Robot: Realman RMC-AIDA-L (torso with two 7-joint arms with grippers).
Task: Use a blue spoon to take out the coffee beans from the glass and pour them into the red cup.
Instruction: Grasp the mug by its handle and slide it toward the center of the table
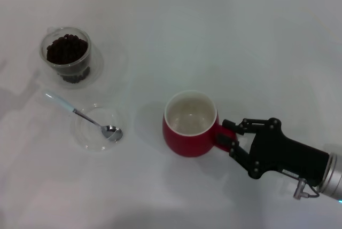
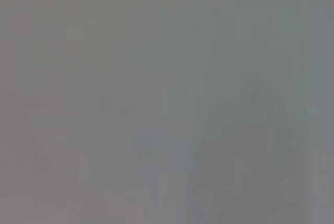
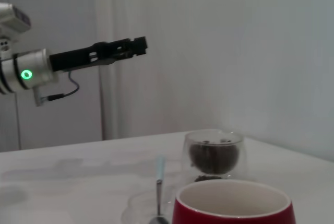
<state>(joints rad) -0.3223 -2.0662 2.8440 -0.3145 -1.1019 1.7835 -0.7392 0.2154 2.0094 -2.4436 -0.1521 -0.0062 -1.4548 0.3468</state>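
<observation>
The red cup [image 1: 189,125] stands upright at the table's middle, its cream inside empty; its rim shows in the right wrist view [image 3: 232,203]. My right gripper [image 1: 230,134] is opening around the cup's loop handle, one finger on each side. The glass [image 1: 68,55] with coffee beans [image 1: 67,50] stands at the far left; it also shows in the right wrist view [image 3: 212,153]. The blue spoon [image 1: 80,114] lies with its bowl in a flat clear dish [image 1: 101,128], free of either gripper. My left gripper [image 3: 138,46] is raised high off the table, fingers apart, outside the head view.
The white table [image 1: 240,42] stretches wide to the back and right. A pale wall or curtain [image 3: 235,51] stands behind the table. The left wrist view shows only a plain grey surface [image 2: 167,98].
</observation>
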